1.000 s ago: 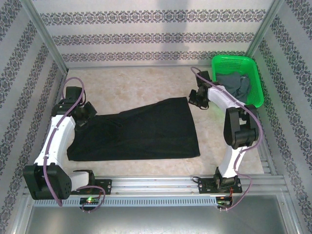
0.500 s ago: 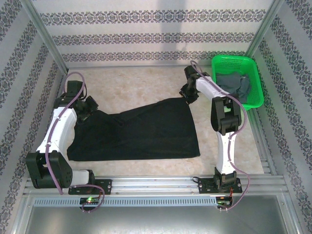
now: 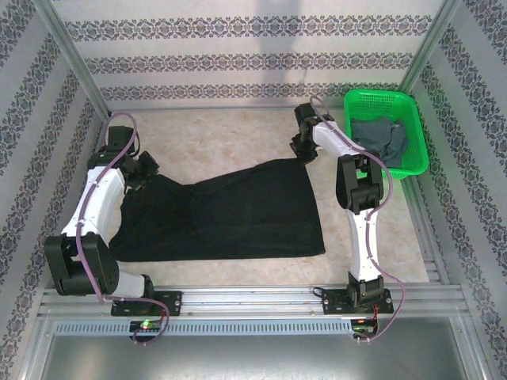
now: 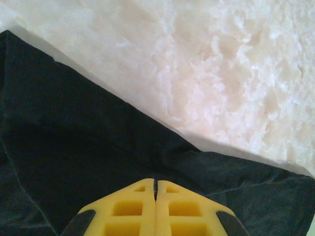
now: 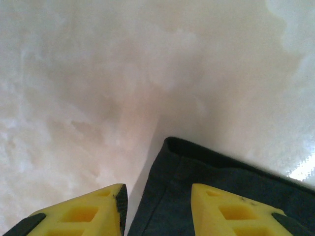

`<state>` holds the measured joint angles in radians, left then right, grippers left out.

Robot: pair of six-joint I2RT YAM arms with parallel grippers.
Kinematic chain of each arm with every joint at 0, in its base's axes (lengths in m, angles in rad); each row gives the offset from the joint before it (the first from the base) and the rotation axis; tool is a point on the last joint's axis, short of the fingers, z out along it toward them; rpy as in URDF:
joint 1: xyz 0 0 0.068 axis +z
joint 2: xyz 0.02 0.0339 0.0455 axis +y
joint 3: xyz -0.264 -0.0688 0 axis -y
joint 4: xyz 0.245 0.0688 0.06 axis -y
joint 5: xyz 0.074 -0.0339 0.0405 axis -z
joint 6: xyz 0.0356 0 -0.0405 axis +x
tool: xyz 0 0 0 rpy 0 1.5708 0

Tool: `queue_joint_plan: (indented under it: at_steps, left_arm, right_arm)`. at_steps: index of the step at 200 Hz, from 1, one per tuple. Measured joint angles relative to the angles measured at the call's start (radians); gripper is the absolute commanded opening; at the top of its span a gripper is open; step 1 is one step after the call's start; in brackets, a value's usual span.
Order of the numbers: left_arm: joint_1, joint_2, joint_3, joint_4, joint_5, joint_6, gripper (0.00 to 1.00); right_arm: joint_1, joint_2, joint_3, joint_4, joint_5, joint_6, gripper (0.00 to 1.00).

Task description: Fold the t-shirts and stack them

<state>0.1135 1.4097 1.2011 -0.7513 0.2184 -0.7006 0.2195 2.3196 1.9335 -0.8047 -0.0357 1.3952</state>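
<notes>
Two claws — left claw (image 4: 155, 181) pinching the black t-shirt (image 3: 230, 214), right claw (image 5: 156, 191) spread astride its corner.

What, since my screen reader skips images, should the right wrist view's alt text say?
The right gripper is open, its two yellow fingers at the bottom edge of the picture. A hemmed corner of the black t-shirt lies between them on the pale marbled table.
</notes>
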Motion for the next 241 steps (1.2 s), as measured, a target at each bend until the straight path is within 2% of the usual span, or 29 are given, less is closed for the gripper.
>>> queue_joint_plan:
  at_steps: [61, 104, 134, 201, 241]
  left_arm:
    - [0.000, 0.023, 0.030, 0.008, 0.006, 0.000, 0.00]
    - [0.003, 0.036, 0.047, 0.010, 0.007, 0.000, 0.00]
    - [0.013, 0.050, 0.064, 0.012, 0.006, 0.000, 0.00]
    - [0.041, 0.083, 0.097, 0.019, 0.006, 0.000, 0.00]
    - [0.058, 0.103, 0.147, 0.024, -0.002, 0.000, 0.00]
  right_arm:
    - [-0.001, 0.087, 0.113, -0.106, 0.013, 0.023, 0.39]
    - [-0.001, 0.141, 0.215, -0.222, 0.021, 0.010, 0.22]
    - [-0.003, 0.138, 0.212, -0.246, 0.020, -0.002, 0.02]
    - [-0.008, -0.004, -0.003, -0.107, 0.042, -0.094, 0.00]
    - [-0.008, -0.159, -0.173, 0.028, 0.010, -0.146, 0.00]
